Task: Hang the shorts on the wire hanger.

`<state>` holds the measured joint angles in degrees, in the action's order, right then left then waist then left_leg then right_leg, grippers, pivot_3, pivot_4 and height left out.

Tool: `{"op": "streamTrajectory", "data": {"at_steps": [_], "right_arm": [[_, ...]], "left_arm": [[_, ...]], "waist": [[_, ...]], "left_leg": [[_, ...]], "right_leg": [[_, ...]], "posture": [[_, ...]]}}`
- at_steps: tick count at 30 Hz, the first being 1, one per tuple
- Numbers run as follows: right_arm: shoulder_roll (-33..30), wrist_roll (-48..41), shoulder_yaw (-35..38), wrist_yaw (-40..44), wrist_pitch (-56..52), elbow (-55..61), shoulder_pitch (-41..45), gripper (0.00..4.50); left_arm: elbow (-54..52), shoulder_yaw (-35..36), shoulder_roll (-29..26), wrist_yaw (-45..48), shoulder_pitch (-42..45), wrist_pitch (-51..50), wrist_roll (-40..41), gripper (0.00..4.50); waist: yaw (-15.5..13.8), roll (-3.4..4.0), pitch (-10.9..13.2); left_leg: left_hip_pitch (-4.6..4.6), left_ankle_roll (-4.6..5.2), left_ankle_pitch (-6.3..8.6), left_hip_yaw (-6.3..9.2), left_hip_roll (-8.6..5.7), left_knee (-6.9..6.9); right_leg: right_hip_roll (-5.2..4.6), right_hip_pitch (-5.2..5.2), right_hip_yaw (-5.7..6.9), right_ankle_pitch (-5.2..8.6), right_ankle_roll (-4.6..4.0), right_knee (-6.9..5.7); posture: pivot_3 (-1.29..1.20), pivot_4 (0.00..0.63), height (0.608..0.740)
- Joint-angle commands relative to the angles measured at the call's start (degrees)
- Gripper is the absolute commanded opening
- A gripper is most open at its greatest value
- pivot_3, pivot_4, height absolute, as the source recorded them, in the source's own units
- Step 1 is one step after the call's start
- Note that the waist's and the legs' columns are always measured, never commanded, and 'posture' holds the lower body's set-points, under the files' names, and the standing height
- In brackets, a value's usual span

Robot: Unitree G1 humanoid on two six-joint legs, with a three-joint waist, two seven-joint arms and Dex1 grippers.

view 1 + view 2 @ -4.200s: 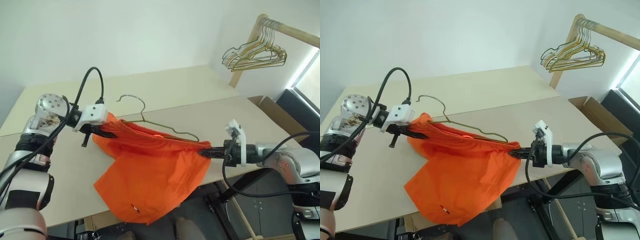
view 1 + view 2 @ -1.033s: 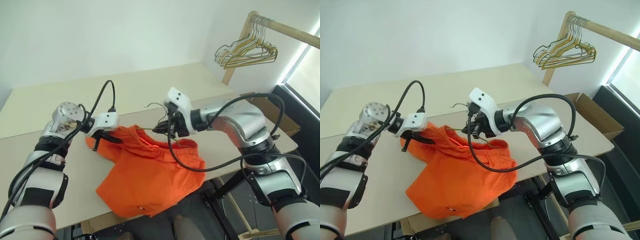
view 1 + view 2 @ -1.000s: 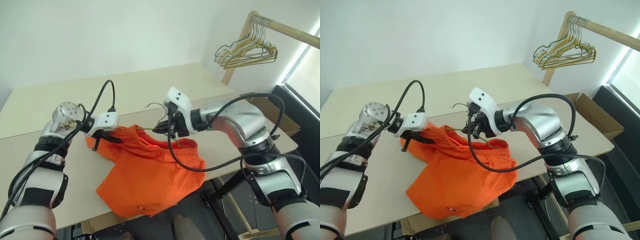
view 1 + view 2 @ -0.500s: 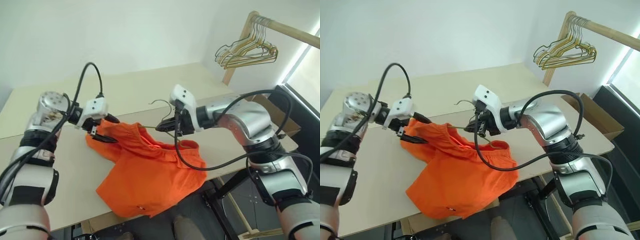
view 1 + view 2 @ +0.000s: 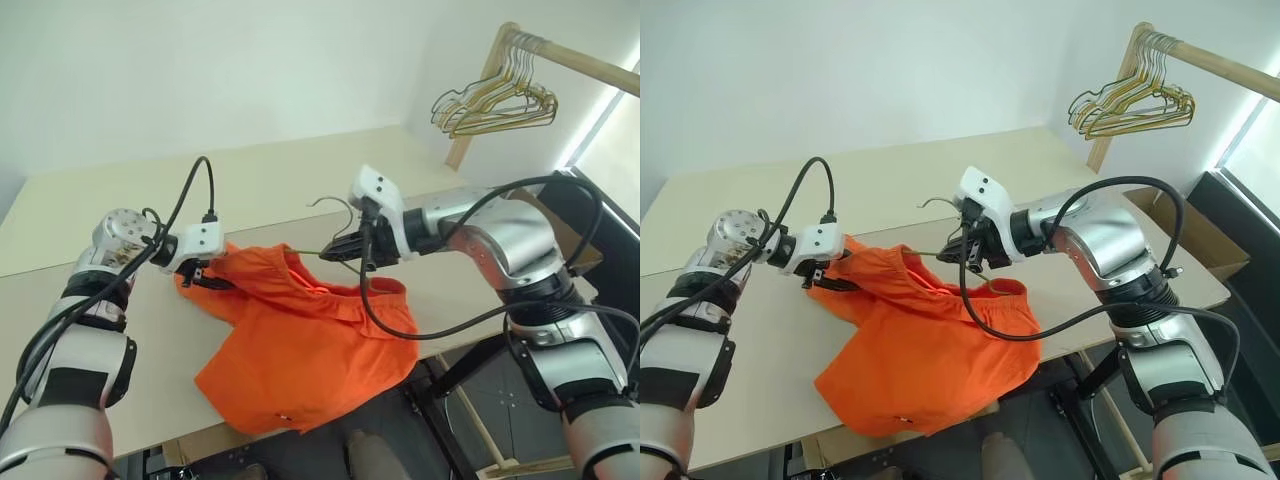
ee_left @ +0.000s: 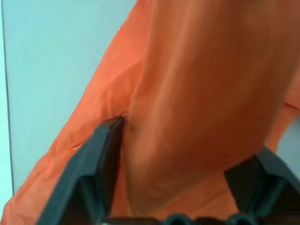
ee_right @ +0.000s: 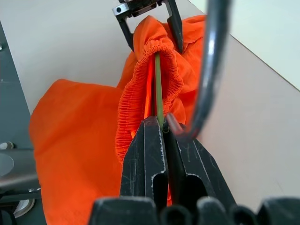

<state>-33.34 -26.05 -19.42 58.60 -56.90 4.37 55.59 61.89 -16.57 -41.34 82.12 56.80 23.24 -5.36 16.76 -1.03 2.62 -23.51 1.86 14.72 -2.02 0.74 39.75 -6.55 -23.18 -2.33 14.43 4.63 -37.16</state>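
Two grippers engaged: your right gripper [image 7: 164,129] pinches the hanger [image 7: 158,84] at its neck; your left gripper [image 5: 830,275], fingers apart, straddles the shorts [image 5: 930,350] at the wire's far end, on the table [image 5: 730,360].

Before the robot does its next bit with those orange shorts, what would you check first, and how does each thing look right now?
1. Right gripper shut on the wire hanger near its hook: ok.
2. Hanger wire runs inside the gathered waistband of the shorts: ok.
3. Left gripper has fabric between its fingers, jaws apart: grip cannot tell.
4. Far end of the hanger under the cloth: cannot tell.
5. Shorts lie partly on the table, one leg over the near edge: not ok, they could slide.
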Motion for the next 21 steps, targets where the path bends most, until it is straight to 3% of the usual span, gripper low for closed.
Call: {"op": "streamTrajectory", "data": {"at_steps": [1, 6, 21], "right_arm": [[-0.98, -0.11, 2.48, 0.54, 1.05, 1.86, 1.48, 0.0], [-1.89, 0.06, 2.02, 1.33, 1.34, 1.77, 1.29, 0.0], [-8.71, 4.97, -2.58, 7.66, 8.25, 5.55, -2.77, 0.0]], "left_arm": [[0.7, 2.08, -0.9, 0.25, 2.73, 1.32, -0.01, 1.66], [1.35, 2.94, -2.14, 1.46, 3.13, 2.31, -0.2, 0.09], [1.94, 8.24, -5.3, -3.89, 4.93, -3.25, 0.87, 0.04]], "waist": [[0.09, 0.0, 0.0], [0.11, 0.0, 0.0], [-0.19, 0.0, 0.0]], "left_leg": [[0.01, 0.0, 0.0, 0.0, 0.0, 0.0], [0.02, 0.0, 0.0, 0.0, 0.0, 0.0], [0.0, 0.0, 0.0, 0.0, 0.0, 0.0]], "right_leg": [[0.0, 0.0, 0.0, 0.0, 0.0, 0.0], [0.01, 0.01, -0.01, 0.0, 0.0, -0.01], [0.0, 0.01, 0.01, 0.0, 0.0, 0.0]], "posture": [[-0.27, 0.0, 0.74], [-0.26, 0.0, 0.74], [-0.22, 0.0, 0.74]]}}
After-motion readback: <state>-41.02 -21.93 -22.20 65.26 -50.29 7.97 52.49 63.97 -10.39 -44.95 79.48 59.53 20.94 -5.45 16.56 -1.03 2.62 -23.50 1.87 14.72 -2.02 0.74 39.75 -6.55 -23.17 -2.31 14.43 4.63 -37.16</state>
